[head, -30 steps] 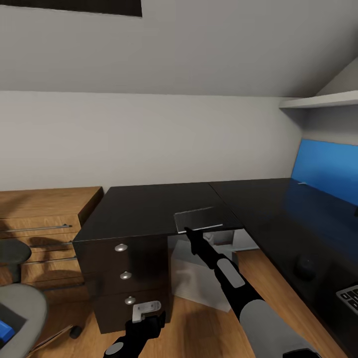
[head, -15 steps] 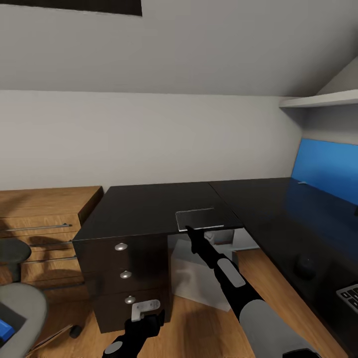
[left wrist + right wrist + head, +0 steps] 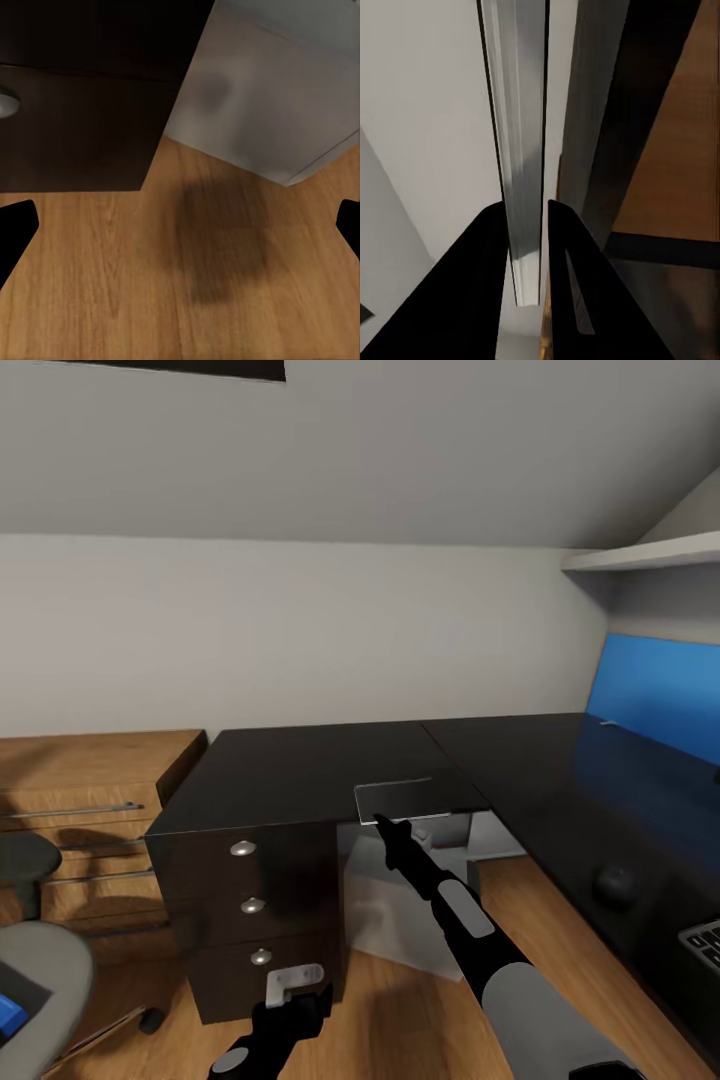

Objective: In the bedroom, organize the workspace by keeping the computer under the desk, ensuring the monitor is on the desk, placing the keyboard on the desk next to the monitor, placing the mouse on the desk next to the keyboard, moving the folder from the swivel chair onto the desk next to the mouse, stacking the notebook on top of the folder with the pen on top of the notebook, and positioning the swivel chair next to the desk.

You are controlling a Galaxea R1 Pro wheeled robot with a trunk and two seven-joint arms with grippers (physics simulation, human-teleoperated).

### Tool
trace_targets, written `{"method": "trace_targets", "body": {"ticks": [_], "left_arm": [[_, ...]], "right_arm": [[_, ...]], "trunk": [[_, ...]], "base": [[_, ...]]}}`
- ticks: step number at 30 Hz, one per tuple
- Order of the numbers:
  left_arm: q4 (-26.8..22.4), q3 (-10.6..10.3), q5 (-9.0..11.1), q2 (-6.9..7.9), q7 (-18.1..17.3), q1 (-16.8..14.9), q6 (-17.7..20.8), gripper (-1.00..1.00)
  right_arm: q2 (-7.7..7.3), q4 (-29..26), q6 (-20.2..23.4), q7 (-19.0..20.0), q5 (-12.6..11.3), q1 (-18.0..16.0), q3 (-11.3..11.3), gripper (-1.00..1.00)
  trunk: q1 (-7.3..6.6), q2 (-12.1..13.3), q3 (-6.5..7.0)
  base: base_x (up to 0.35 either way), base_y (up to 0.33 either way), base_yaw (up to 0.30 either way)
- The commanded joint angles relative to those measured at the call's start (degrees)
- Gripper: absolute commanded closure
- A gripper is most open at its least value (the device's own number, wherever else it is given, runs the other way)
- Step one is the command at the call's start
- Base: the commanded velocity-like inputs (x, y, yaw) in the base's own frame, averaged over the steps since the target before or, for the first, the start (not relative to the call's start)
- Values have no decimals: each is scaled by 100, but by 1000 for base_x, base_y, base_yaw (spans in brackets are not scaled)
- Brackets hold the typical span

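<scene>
The right gripper [image 3: 384,823] has its jaws clenched on the near edge of a thin grey folder [image 3: 398,798], which lies flat at the front edge of the black tabletop [image 3: 290,770]. The folder looks light, stiff and smooth, so an edge pinch may let it sag or slip; a deeper bite seems safer. The left gripper [image 3: 180,225] hangs over the floor, jaws released.

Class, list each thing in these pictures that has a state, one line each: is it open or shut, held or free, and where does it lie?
Right claw: shut on the thin grey folder, at the desk's front edge.
Folder: held, lying flat on the desk.
Left claw: open, holding nothing, above the wood floor.
Desk drawers: all three shut.
Mouse: free, on the desk.
Keyboard: on the desk.
</scene>
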Motion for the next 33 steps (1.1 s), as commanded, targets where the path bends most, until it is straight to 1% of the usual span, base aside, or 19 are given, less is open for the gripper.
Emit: {"method": "trace_targets", "body": {"ticks": [1,2,19,20,33], "left_arm": [[-9,-21,38,6,51,-6,9,-100],[-9,-23,36,7,52,-6,9,-100],[-9,15,46,12,8,-6,5,-100],[-9,14,46,13,7,-6,4,-100],[-9,25,54,20,6,-6,2,-100]], "right_arm": [[-1,3,26,16,-63,-5,5,100],[-1,3,26,15,-63,-5,5,100],[-10,8,34,-47,-47,-5,14,100],[-11,8,34,-53,-47,-5,14,-100],[-48,9,35,-94,-45,-5,14,-100]], "trunk": [[22,-44,-24],[43,-85,-42],[43,-85,-42],[43,-85,-42],[43,-85,-42]], "base": [[0,0,0],[0,0,0],[0,0,0],[0,0,0],[0,0,0]]}}
